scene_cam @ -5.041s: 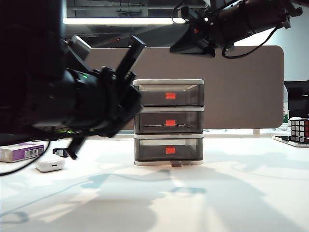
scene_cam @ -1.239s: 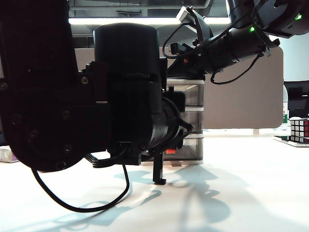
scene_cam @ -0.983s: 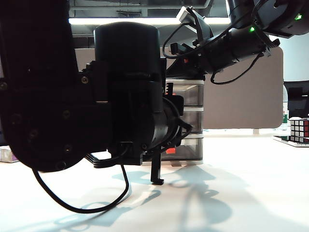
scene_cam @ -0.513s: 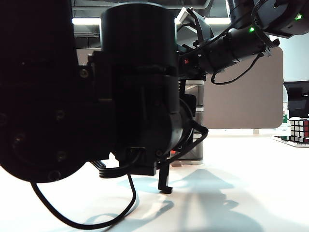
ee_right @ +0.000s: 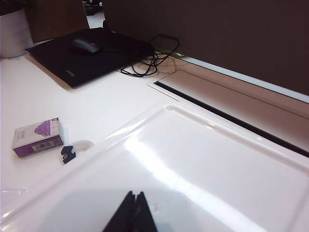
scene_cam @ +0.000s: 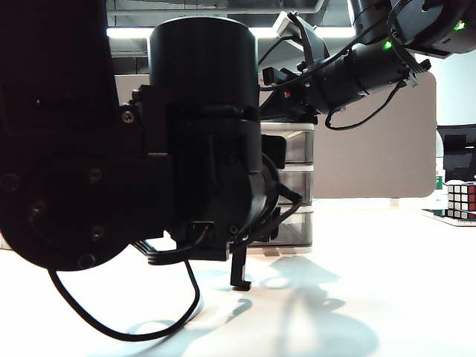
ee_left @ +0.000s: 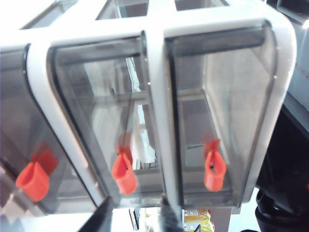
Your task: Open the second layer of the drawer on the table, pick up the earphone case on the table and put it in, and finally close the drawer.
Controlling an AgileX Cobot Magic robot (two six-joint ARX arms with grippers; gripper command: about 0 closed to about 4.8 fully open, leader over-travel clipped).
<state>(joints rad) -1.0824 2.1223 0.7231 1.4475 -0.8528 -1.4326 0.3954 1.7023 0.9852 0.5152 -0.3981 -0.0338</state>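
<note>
The drawer (ee_left: 157,72) fills the left wrist view with its three smoky trays fronts-on, all looking flush. The second layer (ee_left: 101,111) is the middle tray, with a red-orange handle (ee_left: 123,173). My left gripper (ee_left: 136,202) is open right at that handle, one finger on each side and nothing pinched. In the exterior view the left arm (scene_cam: 134,149) hides most of the drawer (scene_cam: 294,186). My right gripper (ee_right: 134,194) is shut and empty over the drawer's white top (ee_right: 217,169). The earphone case is not clear: a faint white rounded outline (ee_right: 83,144) lies by a black clip.
On the table (scene_cam: 372,297), left of the drawer, lie a purple-and-white box (ee_right: 37,137) and a small black clip (ee_right: 68,153). A black mouse pad with a mouse (ee_right: 91,53) and cables sits farther off. A Rubik's cube (scene_cam: 461,199) stands at the far right.
The left arm swung a little to the right and came back left; its low finger followed. The right arm has stayed on top of the drawer.
</note>
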